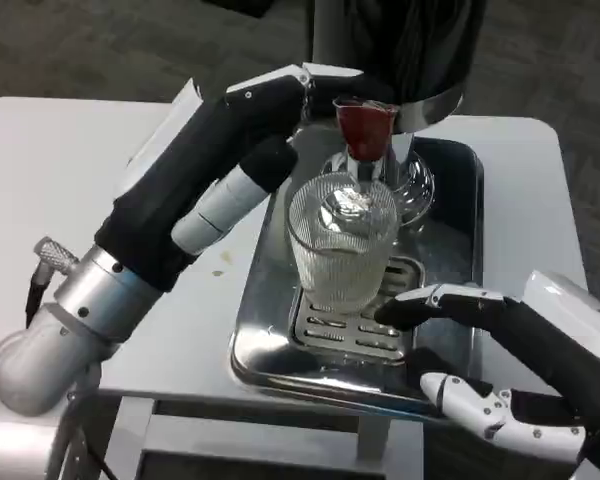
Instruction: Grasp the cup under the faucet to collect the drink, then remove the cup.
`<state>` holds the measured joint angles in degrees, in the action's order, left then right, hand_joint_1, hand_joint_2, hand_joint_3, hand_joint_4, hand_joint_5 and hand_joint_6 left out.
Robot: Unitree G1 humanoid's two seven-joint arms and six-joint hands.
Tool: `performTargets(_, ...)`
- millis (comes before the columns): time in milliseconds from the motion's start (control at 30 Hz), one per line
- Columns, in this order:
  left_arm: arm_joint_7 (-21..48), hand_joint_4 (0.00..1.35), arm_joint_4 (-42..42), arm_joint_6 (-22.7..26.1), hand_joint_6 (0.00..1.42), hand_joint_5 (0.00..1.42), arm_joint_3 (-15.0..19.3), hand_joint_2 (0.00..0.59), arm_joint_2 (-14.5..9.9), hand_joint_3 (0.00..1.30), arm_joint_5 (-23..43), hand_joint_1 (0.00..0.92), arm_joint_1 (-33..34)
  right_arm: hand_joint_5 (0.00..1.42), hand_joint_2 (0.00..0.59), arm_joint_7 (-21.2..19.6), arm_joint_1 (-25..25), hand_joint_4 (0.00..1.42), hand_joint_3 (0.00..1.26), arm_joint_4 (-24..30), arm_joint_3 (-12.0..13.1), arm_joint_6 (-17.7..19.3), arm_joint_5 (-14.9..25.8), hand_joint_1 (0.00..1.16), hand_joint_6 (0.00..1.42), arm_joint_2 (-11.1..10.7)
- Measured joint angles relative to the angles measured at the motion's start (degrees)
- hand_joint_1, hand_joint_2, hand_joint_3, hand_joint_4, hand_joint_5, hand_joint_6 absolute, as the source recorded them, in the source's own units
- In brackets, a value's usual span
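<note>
On a white table (40, 180), steel drip tray (270, 345), ribbed cup (340, 245), right hand (500, 360) spread empty, left hand's (270, 110) grip unclear.

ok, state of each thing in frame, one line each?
Clear ribbed plastic cup: upright on the tray grate under the tap, no robot hand gripping it.
Red tap lever: left robot hand is at it; contact unclear.
Right robot hand: open, fingers spread beside the cup.
Shiny metal drip tray: flat on the white table.
</note>
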<state>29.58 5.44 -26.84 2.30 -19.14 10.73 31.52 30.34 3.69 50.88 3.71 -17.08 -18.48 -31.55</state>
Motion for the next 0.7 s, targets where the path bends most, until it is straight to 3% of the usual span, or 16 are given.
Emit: performTargets(700,-1.96,0.39,2.58,-7.43,0.34,0.41,-0.23,0.087,-1.05,0.52,-4.28,0.0,0.0,0.19,0.503,-1.65,-0.5,0.29,0.33,-0.82,-0.73,-1.26,-0.27,0.36,0.09,1.56)
